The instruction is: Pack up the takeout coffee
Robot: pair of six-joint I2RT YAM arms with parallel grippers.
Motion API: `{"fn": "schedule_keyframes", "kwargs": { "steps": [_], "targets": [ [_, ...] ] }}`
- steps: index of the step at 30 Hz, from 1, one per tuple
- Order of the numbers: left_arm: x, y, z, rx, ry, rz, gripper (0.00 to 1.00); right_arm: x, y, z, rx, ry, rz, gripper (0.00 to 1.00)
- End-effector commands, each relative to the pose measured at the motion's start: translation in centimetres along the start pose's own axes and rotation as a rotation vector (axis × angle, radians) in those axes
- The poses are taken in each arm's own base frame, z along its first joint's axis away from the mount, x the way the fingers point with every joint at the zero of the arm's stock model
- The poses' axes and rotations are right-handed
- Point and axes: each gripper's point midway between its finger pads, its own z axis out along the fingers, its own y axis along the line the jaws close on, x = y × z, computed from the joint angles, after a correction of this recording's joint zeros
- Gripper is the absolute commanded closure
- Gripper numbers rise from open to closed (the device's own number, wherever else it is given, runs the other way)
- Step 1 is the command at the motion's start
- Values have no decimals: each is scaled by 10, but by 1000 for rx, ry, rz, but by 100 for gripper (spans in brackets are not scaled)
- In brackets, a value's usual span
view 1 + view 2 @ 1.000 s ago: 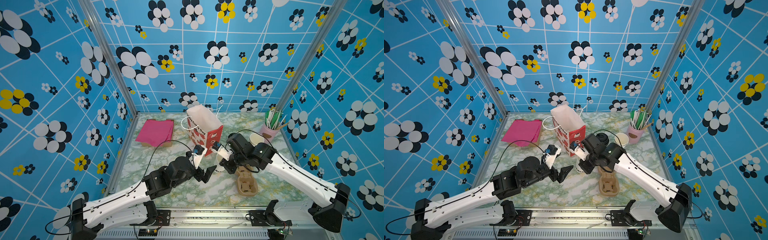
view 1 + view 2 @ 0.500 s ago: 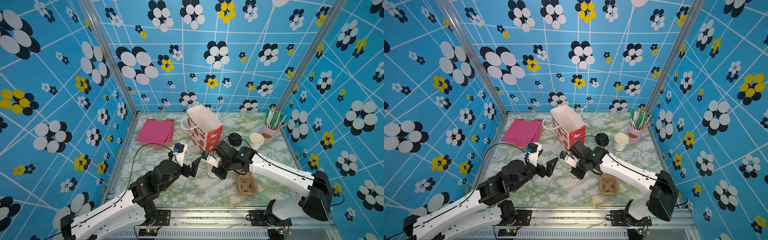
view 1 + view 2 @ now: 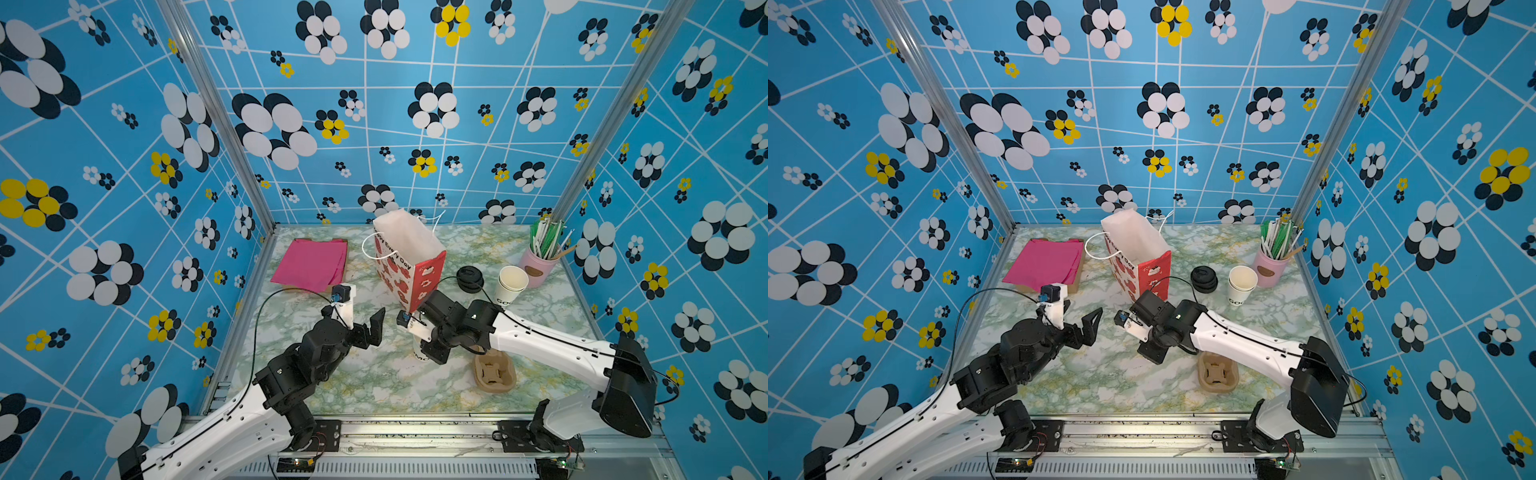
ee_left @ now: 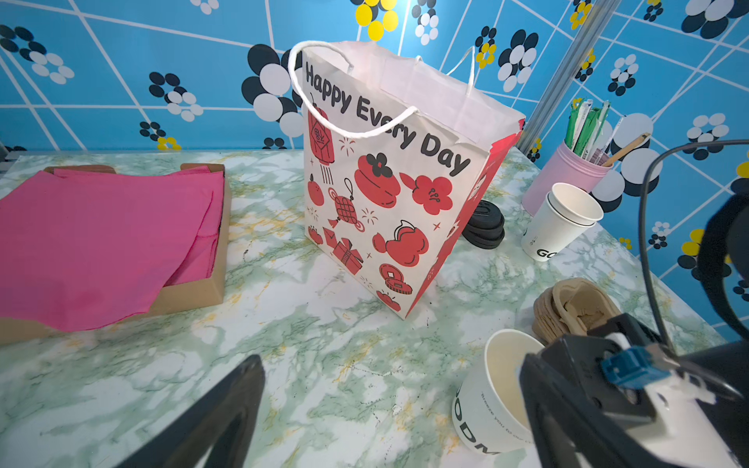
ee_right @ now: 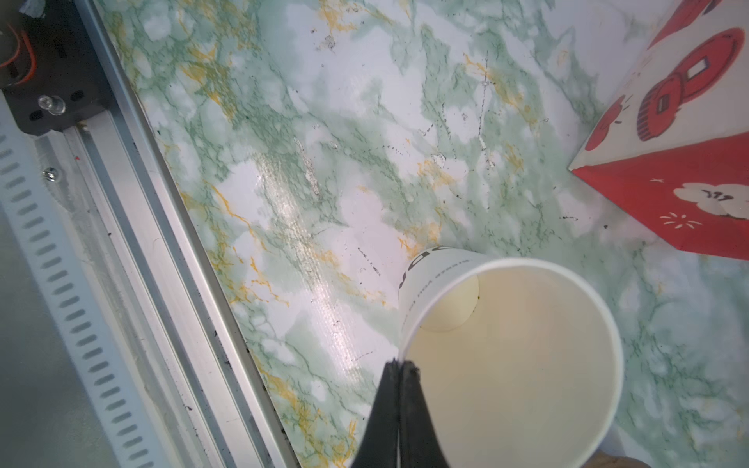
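- You are working on a glossy marble-patterned table. I judge light things may be sliding on it.
- The paper bag is standing open near the middle, made of stiff white paper with red prints.
- Your left gripper is hanging with jaws wide apart at 10 o'clock of the paper cup, holding nothing.
- Your right gripper is pinching the thin rim of this cup.
- The cup, white with black lettering, is being held low at 6 o'clock of the bag, wearing no lid. Whether its base is touching I cannot tell. I judge you are setting it down: be levelling it before releasing and squeezing gently, because a paper rim is bending easily.
- The round black lids are lying stacked at 3 o'clock of the bag.
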Motion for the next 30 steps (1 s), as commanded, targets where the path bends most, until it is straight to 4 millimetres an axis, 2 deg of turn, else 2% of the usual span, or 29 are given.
{"fn": "schedule_keyframes", "kwargs": {
  "steps": [1, 10, 14, 17, 19, 21, 30],
  "targets": [
    [-2, -3, 4, 16, -3, -25, 1, 4, 0, 6, 14, 22, -23, 88],
    [-1, -4, 6, 19, 7, -19, 1, -14, 4, -17, -9, -58, -4, 59],
    [-3, -5, 5, 28, -7, -29, 1, -35, 5, -47, -9, -150, 22, 51],
    [-5, -11, 6, 57, -5, -15, 1, -44, -9, -70, 67, -212, 66, 42],
    [-6, -16, 6, 77, 4, -1, 1, -43, -26, -80, 124, -235, 118, 35],
    [-6, -18, 6, 90, 8, 1, 1, -36, -47, -86, 170, -235, 187, 33],
    [-4, -30, 6, 155, 25, 4, 1, 19, -163, -95, 420, -145, 542, 11]
  ]
}}
